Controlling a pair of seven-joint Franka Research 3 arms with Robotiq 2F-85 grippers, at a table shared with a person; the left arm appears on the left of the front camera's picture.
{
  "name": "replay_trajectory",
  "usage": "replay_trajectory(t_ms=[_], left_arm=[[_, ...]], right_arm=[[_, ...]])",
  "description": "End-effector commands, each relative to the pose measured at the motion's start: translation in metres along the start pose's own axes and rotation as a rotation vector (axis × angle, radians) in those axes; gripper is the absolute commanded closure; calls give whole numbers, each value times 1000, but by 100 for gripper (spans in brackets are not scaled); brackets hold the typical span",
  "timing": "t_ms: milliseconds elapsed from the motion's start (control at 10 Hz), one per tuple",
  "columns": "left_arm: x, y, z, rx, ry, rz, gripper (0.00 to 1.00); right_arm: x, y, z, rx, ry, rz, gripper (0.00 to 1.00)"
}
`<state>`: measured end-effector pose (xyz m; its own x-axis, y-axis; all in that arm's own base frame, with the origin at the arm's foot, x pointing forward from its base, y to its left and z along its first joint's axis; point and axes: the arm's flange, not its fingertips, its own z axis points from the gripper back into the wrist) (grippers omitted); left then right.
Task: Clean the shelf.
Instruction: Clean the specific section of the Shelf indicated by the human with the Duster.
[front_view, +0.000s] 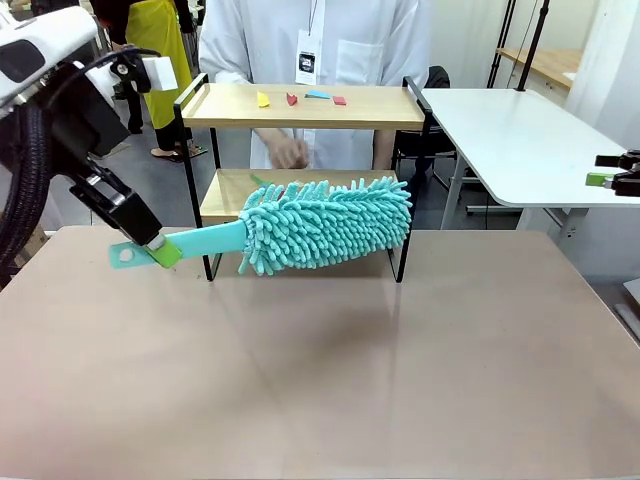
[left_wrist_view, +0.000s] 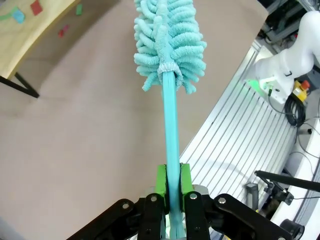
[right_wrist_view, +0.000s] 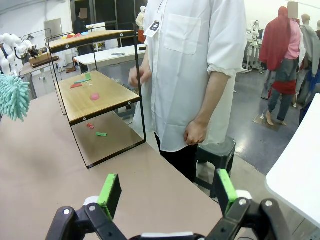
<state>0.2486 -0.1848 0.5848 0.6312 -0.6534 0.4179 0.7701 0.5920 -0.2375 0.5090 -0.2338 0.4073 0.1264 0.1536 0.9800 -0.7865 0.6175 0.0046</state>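
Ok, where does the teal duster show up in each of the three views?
Front view: duster mid-picture, across the shelf's lower tier.
Left wrist view: duster top centre, handle running down to the bottom edge.
Right wrist view: duster, fluffy tip at the left edge.
Shared landmark: the shelf with coloured scraps.

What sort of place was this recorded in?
Likely a robotics lab or workshop hall: a shelf staged on a tabletop, white work tables nearby, and people standing about an open floor.
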Motion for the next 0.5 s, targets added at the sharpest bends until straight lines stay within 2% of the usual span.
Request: replay_trajectory(t_ms=[0, 200, 400], left_arm=[[3, -14, -14, 23, -38, 34, 87], [4, -33, -31, 84, -153, 141, 87], [11, -51, -51, 145, -214, 237, 87]], right_arm=[[4, 1, -1, -1, 13, 1, 0], [4, 1, -1, -1, 13, 1, 0], [4, 1, -1, -1, 13, 1, 0]])
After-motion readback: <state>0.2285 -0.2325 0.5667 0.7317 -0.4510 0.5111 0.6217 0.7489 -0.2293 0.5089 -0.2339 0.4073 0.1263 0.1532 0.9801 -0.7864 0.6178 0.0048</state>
